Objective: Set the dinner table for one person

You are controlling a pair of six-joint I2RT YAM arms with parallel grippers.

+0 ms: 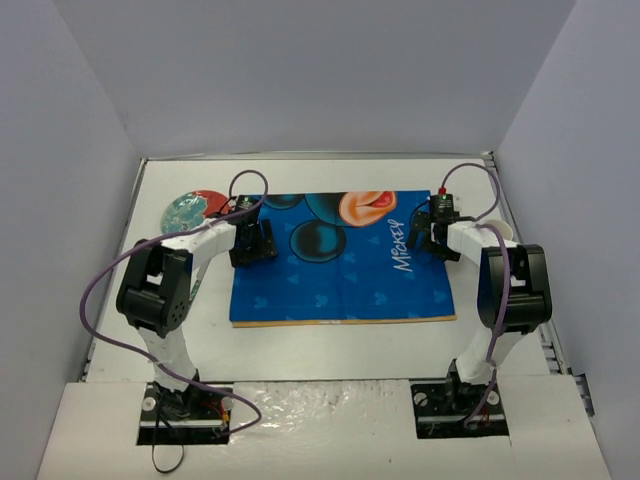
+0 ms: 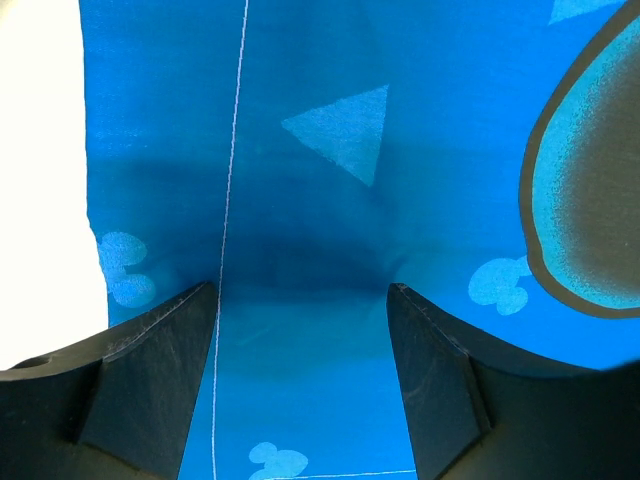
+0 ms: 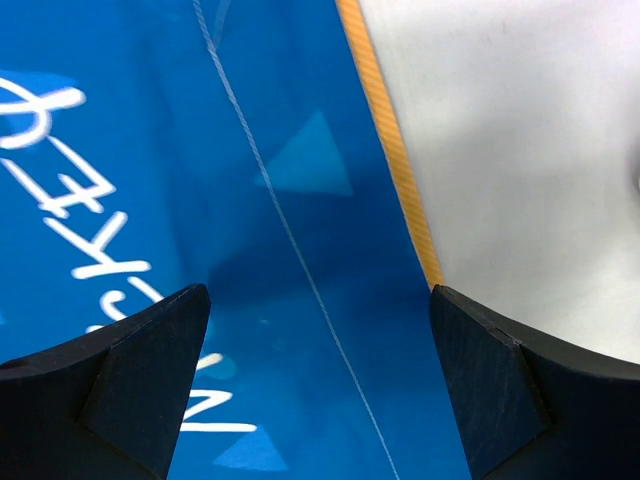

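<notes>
The white dinner table [image 1: 330, 345] carries a blue Mickey-print placemat [image 1: 340, 260] lying flat at its middle. My left gripper [image 1: 252, 243] hovers over the mat's left edge, open and empty; the left wrist view shows blue mat [image 2: 300, 200] between its fingertips [image 2: 180, 330] and a strip of white table [image 2: 40, 150] at left. My right gripper [image 1: 432, 232] is over the mat's right edge, open and empty; the right wrist view shows the mat [image 3: 250, 200], its orange border [image 3: 390, 150] and bare table [image 3: 520, 150].
A round plate with a green and red print [image 1: 192, 209] lies at the table's far left, behind the left arm. A pale round thing [image 1: 497, 228] peeks out at the far right behind the right arm. Grey walls enclose three sides.
</notes>
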